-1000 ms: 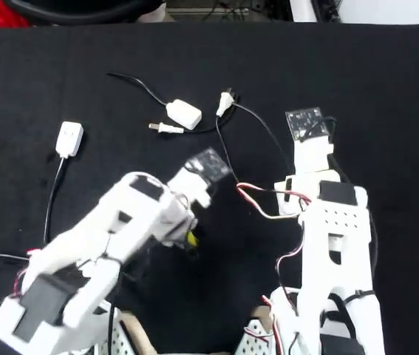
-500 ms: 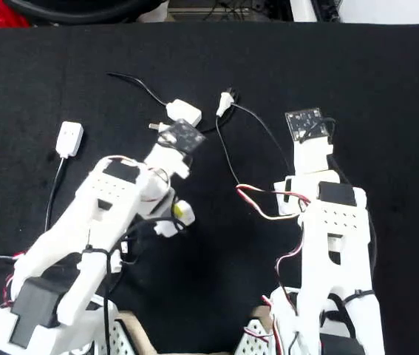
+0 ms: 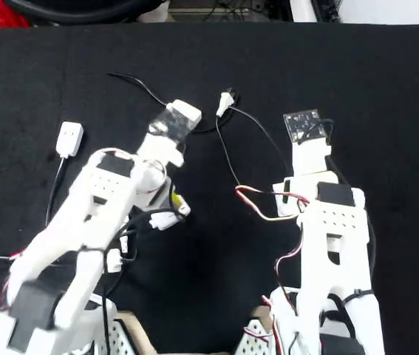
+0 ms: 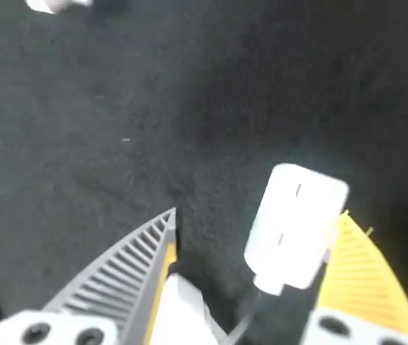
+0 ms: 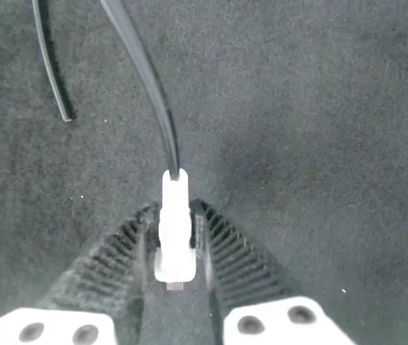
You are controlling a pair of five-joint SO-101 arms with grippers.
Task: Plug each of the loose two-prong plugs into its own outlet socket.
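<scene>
- Two outlet sockets: one socket (image 3: 69, 138), another socket (image 3: 188, 113).
- Two plugs: one plug (image 3: 226, 102), another plug (image 5: 175, 223).
- Two arms: one arm (image 3: 98, 214), another arm (image 3: 331, 229).
- One black tabletop (image 3: 386, 89).

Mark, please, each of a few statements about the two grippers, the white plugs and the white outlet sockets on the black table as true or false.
1. The right gripper is shut on a small white two-prong plug with a black cable. True.
2. The left gripper is shut tight. False: its jaws stand open, with a white rectangular outlet socket between them.
3. That socket has a plug seated in it. False: both of its slots are empty.
4. A second white outlet socket lies on the black table, in neither gripper. True.
</scene>
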